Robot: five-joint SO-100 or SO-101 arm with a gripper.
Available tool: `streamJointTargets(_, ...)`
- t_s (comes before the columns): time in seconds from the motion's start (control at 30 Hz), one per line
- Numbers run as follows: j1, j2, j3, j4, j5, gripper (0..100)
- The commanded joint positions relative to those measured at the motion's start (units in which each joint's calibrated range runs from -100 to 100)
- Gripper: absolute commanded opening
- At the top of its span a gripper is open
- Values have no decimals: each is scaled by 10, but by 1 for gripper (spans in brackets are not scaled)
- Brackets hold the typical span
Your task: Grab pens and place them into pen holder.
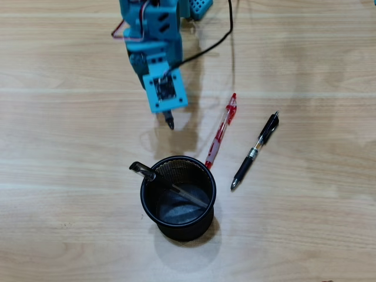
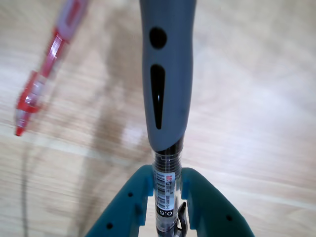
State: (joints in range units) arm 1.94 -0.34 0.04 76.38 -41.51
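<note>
My teal gripper (image 2: pixel 165 185) is shut on a grey-gripped pen (image 2: pixel 165 89) with a clear barrel, held above the wooden table. In the overhead view the gripper (image 1: pixel 167 100) hangs at upper centre and only the held pen's dark tip (image 1: pixel 169 122) sticks out below it. A black mesh pen holder (image 1: pixel 178 198) stands lower centre with one dark pen (image 1: pixel 144 171) leaning in it. A red pen (image 1: pixel 221 130) lies on the table right of the gripper, also blurred at upper left in the wrist view (image 2: pixel 42 84). A black pen (image 1: pixel 255 150) lies further right.
The arm's teal body and a black cable (image 1: pixel 217 41) sit at the top of the overhead view. The light wooden table (image 1: pixel 70 176) spreads all round.
</note>
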Motion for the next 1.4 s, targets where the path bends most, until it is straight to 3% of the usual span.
streamJointTargets(0.0, -6, -94, -29, -26, -2, 2)
streamJointTargets(0.3, -48, -175, -23, -185, -3, 2)
streamJointTargets(0.47, -66, -173, -11, -331, -21, 2)
streamJointTargets(0.97, -86, -59, 215, -965, -74, 2)
streamJointTargets(1.37, -66, 53, 95, -918, -100, 2)
